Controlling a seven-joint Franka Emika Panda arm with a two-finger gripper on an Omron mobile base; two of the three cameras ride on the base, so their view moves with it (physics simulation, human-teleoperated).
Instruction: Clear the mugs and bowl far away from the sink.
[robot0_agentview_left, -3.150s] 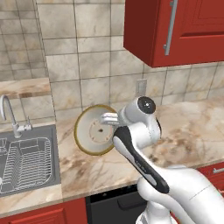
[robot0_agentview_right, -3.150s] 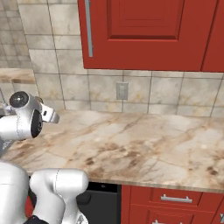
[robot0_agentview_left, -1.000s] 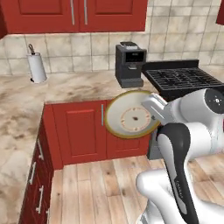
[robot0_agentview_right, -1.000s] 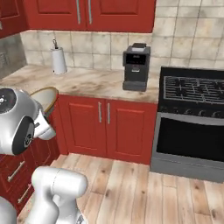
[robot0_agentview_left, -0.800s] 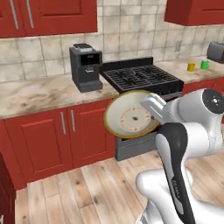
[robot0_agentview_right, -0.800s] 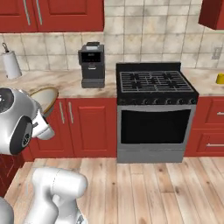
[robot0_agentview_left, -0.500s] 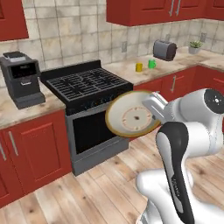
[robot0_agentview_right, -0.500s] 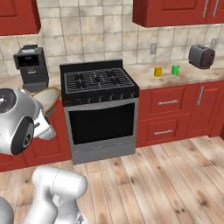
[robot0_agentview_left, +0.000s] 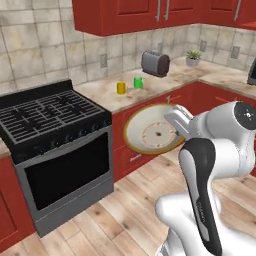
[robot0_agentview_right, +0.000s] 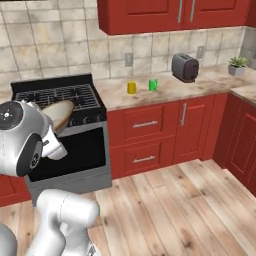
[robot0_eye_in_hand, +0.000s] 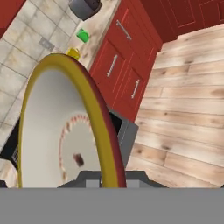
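The gripper (robot0_agentview_left: 172, 120) holds the bowl (robot0_agentview_left: 152, 135) by its edge; two mugs (robot0_agentview_left: 121, 88) stand far behind it.

The bowl (robot0_agentview_left: 152, 135) has a tan-yellow rim and a pale inside with a brown dot. One mug (robot0_agentview_left: 121, 88) is yellow, the other mug (robot0_agentview_left: 138, 82) green. The toaster (robot0_agentview_left: 155, 63) is dark. The counter (robot0_agentview_left: 165, 82) is beige and marbled.

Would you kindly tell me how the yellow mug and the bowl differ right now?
The yellow mug stands upright on the counter; the bowl is held on edge in the gripper, above the floor. The mug is small and handled; the bowl is wide and shallow. Both are round.
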